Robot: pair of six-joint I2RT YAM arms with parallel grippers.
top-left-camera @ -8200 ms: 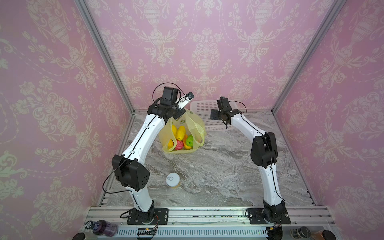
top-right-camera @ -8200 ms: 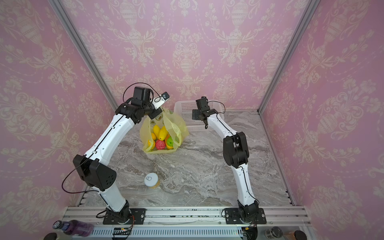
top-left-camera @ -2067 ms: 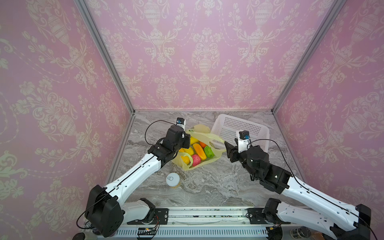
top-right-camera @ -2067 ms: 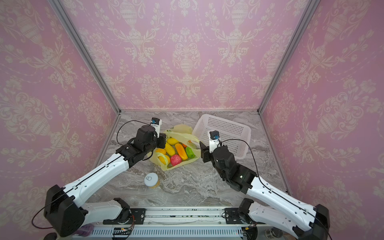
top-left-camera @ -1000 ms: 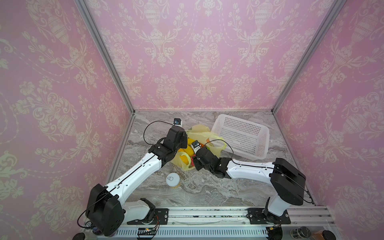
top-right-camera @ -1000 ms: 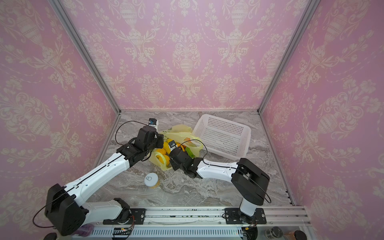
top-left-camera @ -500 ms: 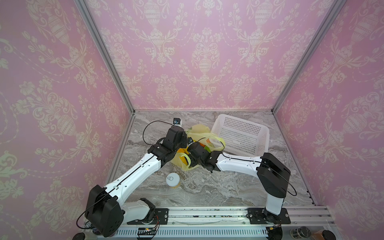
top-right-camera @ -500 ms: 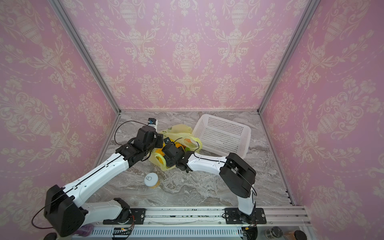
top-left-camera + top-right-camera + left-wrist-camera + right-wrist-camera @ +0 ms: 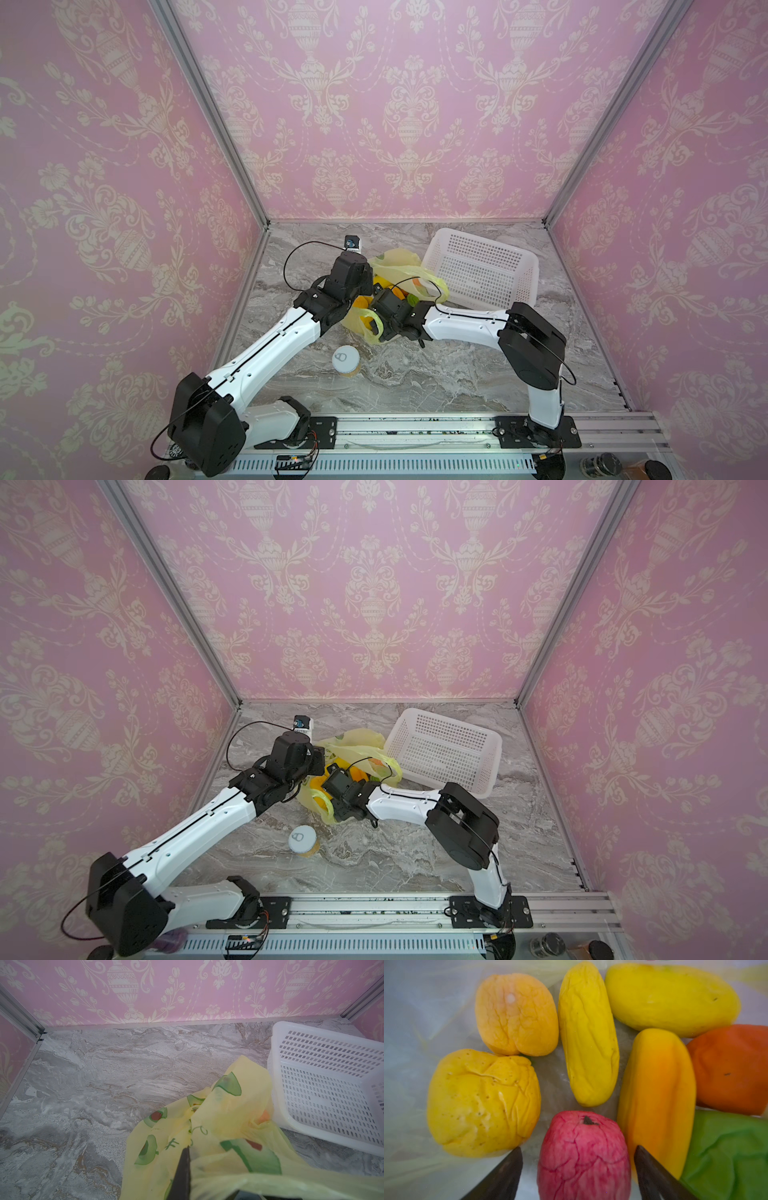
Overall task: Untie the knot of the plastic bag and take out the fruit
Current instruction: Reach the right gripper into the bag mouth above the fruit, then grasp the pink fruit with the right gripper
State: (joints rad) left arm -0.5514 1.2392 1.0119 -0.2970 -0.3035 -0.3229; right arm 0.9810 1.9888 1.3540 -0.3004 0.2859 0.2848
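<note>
While the left gripper (image 9: 187,1148) is closed on a fold of the plastic bag (image 9: 395,264), holding its mouth up, the right gripper (image 9: 578,1148) sits inside with jaws wide, one on each side of the pink fruit (image 9: 583,1167), not yet squeezing.

Bag: slightly left of centre on the surface (image 9: 436,374), just beside the white basket (image 9: 490,286) to its right. No knot shows; untying judged done.

Fruit: all in the bag, none out.

Hazards: a jaw may nip bag film or the orange fruit (image 9: 658,1088) pressed against the pink one. Soft wrinkled skin may squirt free. Thin film may slip from the left pinch, collapsing the mouth.
</note>
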